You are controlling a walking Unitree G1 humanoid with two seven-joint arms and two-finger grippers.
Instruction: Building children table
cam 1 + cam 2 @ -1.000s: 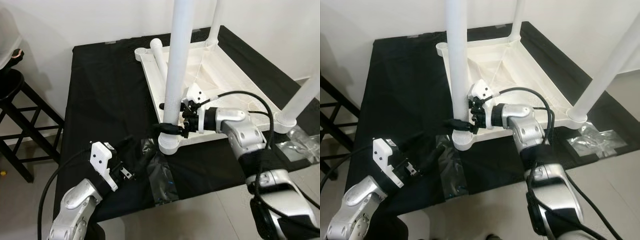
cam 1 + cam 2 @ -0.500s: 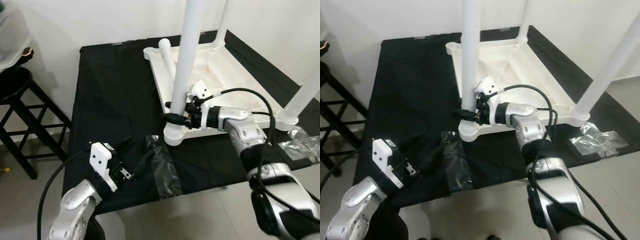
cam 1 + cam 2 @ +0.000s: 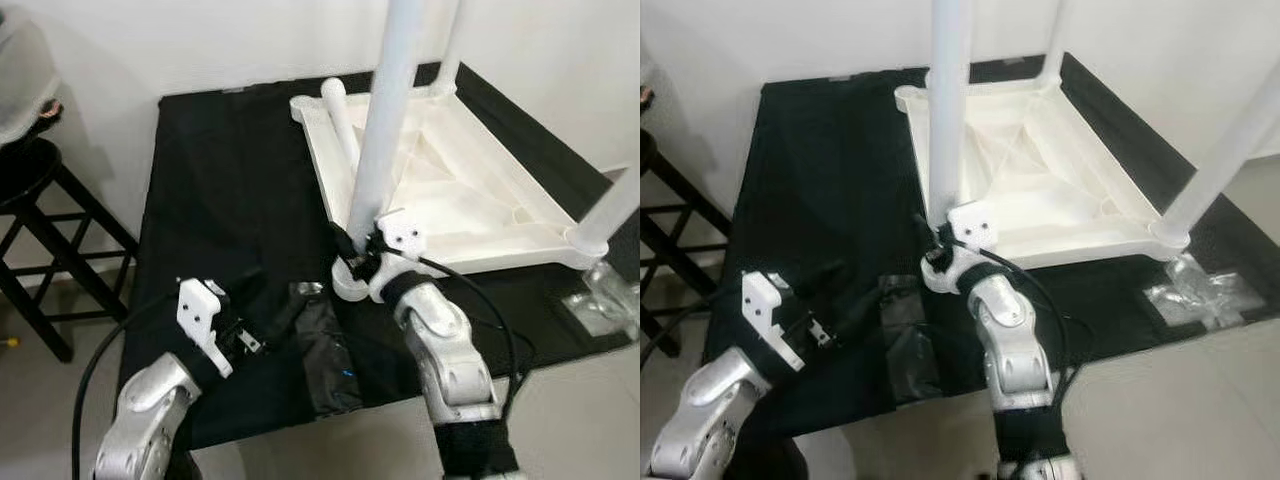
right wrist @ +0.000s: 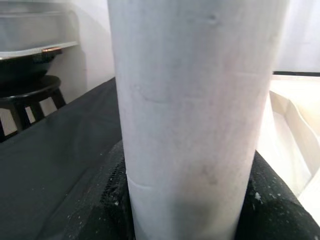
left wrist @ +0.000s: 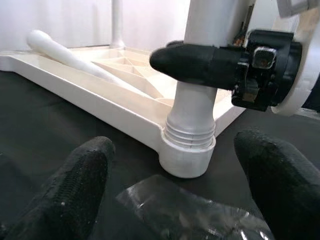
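Black cloth (image 3: 210,180) covered the work surface, set against a white wall (image 3: 200,40); pale floor (image 3: 40,390) showed at its near edge. A black stool (image 3: 40,210) stood off the robot's left side, beside the cloth.

White children's table top (image 3: 450,190) lay upside down on the cloth, toward the right and far side. Near-left leg (image 3: 385,130) stood upright in its corner socket (image 5: 187,150), the socket resting on the cloth. Two more legs stood upright in theirs: one at the far corner (image 3: 450,50), one at the near-right corner (image 3: 612,205). A loose leg (image 3: 340,125) lay inside the upturned top along its left rim.

Right arm (image 3: 445,350) reached straight forward from below, forearm roughly in line with the near-left leg. Right gripper (image 3: 357,255) was clamped around that leg low down, just above the socket; the left wrist view showed a black finger (image 5: 200,65) wrapped across the leg's front, and the right wrist view showed the leg pressed between both fingers.

Left arm (image 3: 150,410) was bent, low at the near-left of the cloth. Left gripper (image 5: 170,185) pointed toward the socket, fingers (image 5: 70,195) spread wide apart and holding nothing, tips near a clear plastic bag (image 3: 325,340) lying flat on the cloth. A second crumpled plastic bag (image 3: 605,300) lay by the near-right leg.
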